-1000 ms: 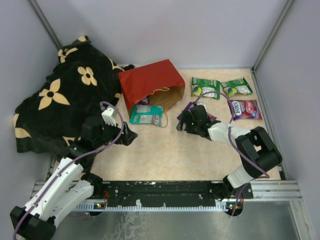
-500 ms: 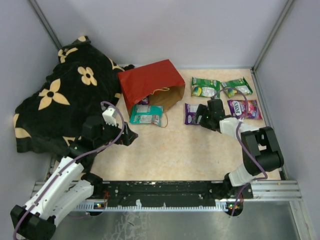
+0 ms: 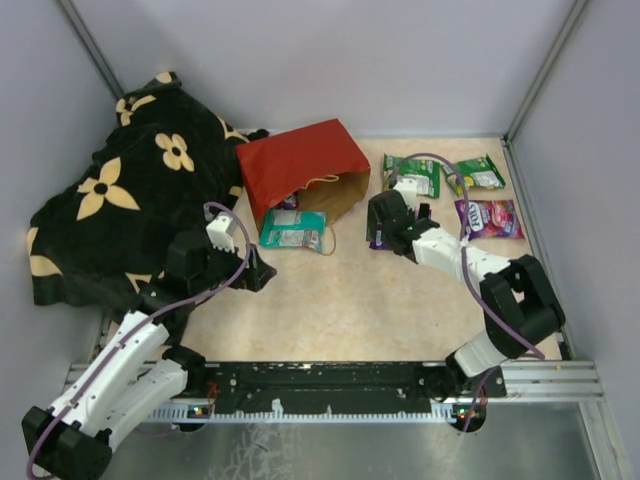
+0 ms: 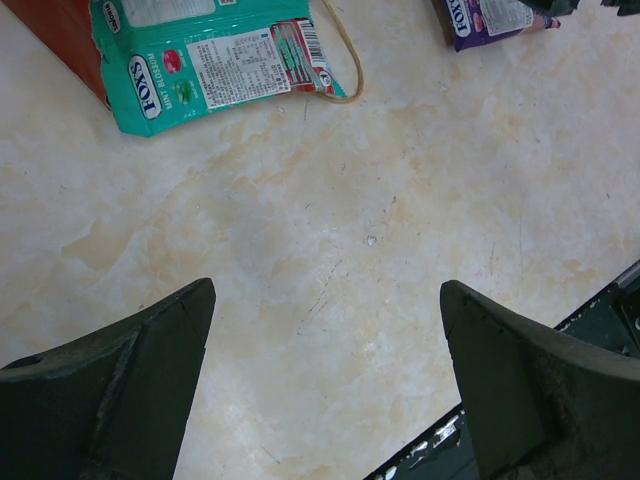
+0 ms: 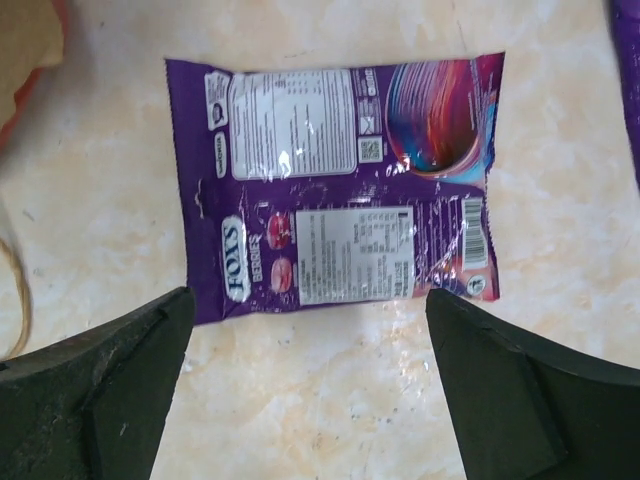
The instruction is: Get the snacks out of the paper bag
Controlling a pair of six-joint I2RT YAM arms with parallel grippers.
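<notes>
left hand (image 4: pixel 325 300): fingers apart, empty, over table (image 4: pixel 350 230), likely waiting by bag | bag (image 3: pixel 300 165): on its side, mouth toward arms for reach | teal packet (image 3: pixel 292 229): at its mouth | right hand (image 5: pixel 310 300): fingers apart, empty, above purple packet (image 5: pixel 340 180), flat on table, apparently set beside green packets (image 3: pixel 412 175) and pink packet (image 3: pixel 488 218)

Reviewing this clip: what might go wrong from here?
1. The teal packet lies against the cord handle of the paper bag. The open left gripper, going for the packet, may snag the cord and drag the bag.
2. The open right gripper hovers just over the purple packet, which lies flat on the table. Moving off, it might nudge the packet.
</notes>
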